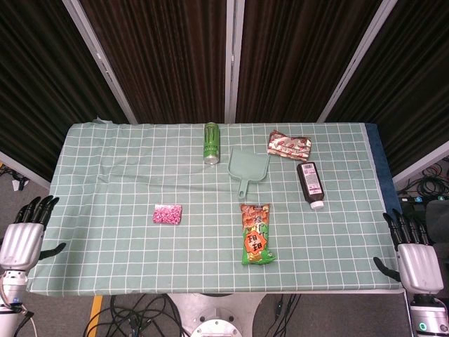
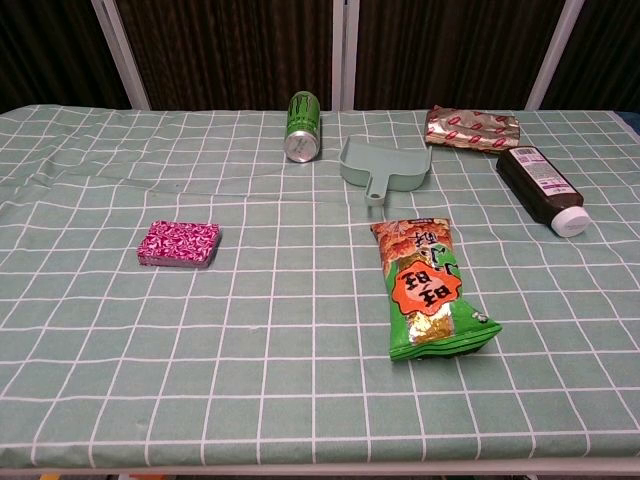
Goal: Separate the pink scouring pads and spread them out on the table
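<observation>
While both hands wait off the table's near corners, nothing of the task begun yet; left hand beside the left edge, fingers apart and extended, holding nothing; right hand beside the right edge, likewise spread and empty; neither visible from the chest camera. Pink scouring pads lying as one compact stack on the left-centre of the green checked cloth, well apart from everything else; nearer the left hand, so probably best reached from that side. Best approached low and from the side, pinching only the topmost layer at a corner while pressing the rest down with the other hand; otherwise likely to lift as a single block; plenty of bare cloth around for laying out. Stack rectangular, flat, mottled pink and white, apparently soft and fibrous. Further back: a green can on its side, smooth metal; a pale green dustpan, rigid plastic; a crinkled foil packet; a dark bottle with white cap; nearer the front, a glossy snack bag.
</observation>
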Robot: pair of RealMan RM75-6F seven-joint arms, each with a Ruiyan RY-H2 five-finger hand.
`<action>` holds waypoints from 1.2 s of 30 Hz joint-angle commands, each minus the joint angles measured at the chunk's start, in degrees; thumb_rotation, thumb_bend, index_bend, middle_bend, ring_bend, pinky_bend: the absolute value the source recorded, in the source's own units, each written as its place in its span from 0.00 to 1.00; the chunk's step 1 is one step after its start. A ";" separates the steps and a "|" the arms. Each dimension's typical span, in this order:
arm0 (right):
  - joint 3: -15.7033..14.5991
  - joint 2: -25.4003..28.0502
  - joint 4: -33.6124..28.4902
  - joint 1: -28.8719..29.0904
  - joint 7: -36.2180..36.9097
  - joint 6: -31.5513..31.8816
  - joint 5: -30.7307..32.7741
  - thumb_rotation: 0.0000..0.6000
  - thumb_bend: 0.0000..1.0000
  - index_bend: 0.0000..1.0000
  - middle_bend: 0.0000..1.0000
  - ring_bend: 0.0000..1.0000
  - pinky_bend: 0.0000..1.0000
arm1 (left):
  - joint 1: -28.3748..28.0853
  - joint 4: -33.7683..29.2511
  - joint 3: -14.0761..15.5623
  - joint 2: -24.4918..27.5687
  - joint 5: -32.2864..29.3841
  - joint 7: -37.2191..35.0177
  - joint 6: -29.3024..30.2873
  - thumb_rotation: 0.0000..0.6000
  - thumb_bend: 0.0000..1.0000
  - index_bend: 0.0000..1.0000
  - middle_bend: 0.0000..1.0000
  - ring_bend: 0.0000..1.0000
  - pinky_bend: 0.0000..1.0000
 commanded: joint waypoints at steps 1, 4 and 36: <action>0.44 0.11 0.08 0.06 0.92 -0.32 0.75 1.00 0.10 0.00 0.00 0.00 0.00 | -0.04 0.13 -0.01 -0.30 -0.01 -0.54 -0.07 1.00 0.01 0.08 0.07 0.03 0.15; 0.54 0.61 -0.05 0.39 1.08 -1.43 1.37 1.00 0.10 0.00 0.00 0.00 0.00 | -0.37 0.45 0.07 -0.48 0.17 -0.67 -0.62 1.00 0.01 0.08 0.07 0.04 0.15; 1.22 -0.01 -0.04 0.81 -2.07 -1.52 1.51 1.00 0.10 0.00 0.00 0.00 0.00 | -14.56 6.62 0.66 -8.85 6.97 -7.26 -16.38 1.00 0.01 0.16 0.14 0.04 0.16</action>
